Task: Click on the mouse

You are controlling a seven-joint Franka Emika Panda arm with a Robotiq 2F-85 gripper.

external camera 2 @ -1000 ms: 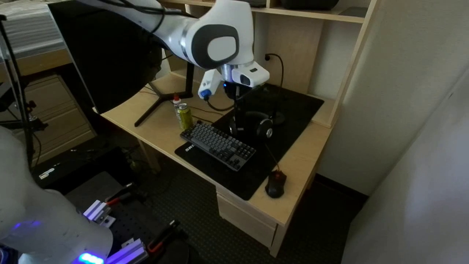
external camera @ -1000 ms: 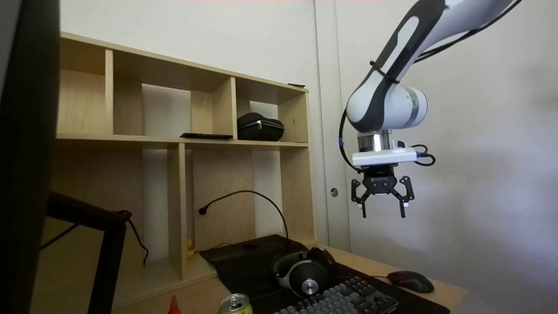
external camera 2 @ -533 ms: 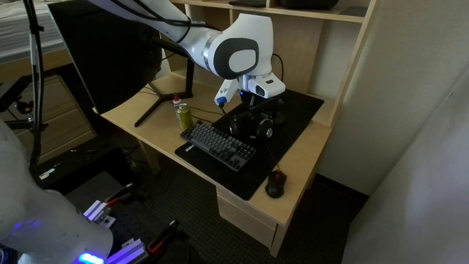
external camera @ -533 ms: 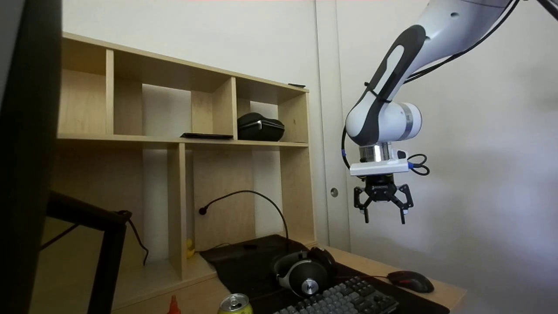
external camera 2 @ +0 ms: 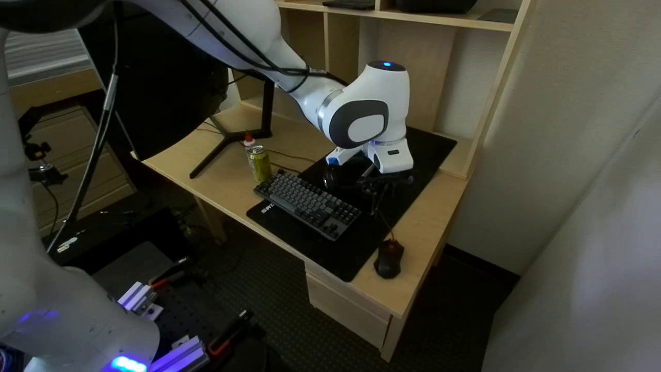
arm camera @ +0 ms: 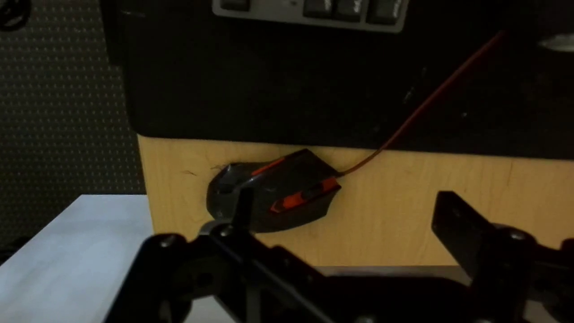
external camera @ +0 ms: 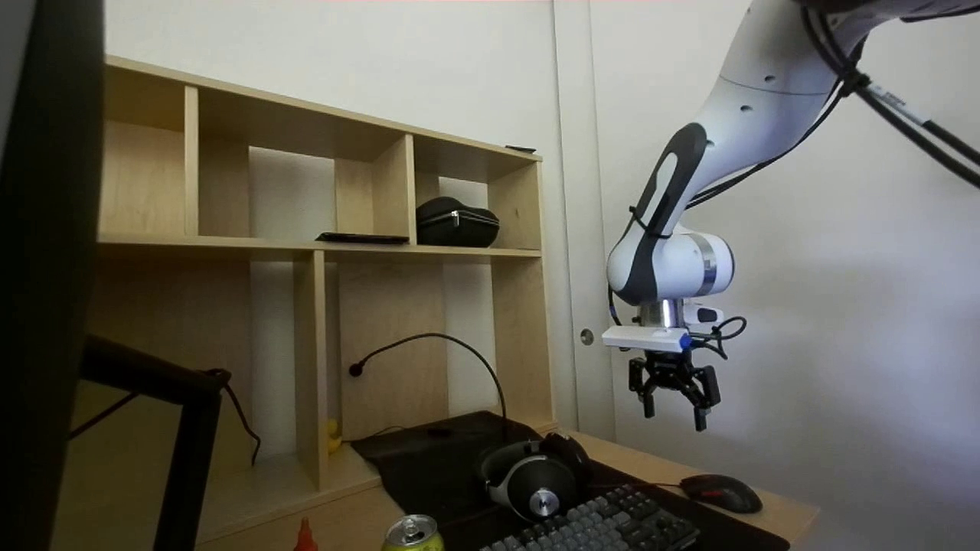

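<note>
Mouse (external camera: pixel 721 494) on worktop (external camera: pixel 788 514) in an exterior view; hand (external camera: pixel 675 419) higher up, jaws apart. In an exterior view: mouse just beside pad (external camera 2: pixel 361 243), keyboard (external camera 2: pixel 308 204) on pad. Wrist view: one jaw partly hides mouse, cord (arm camera: pixel 430 100) crosses pad.

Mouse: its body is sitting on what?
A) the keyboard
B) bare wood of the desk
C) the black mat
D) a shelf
B: in the wrist view the mouse lies on pale bare wood of the desk, just past the edge of the black mat; only its red cable runs over the mat.
</note>
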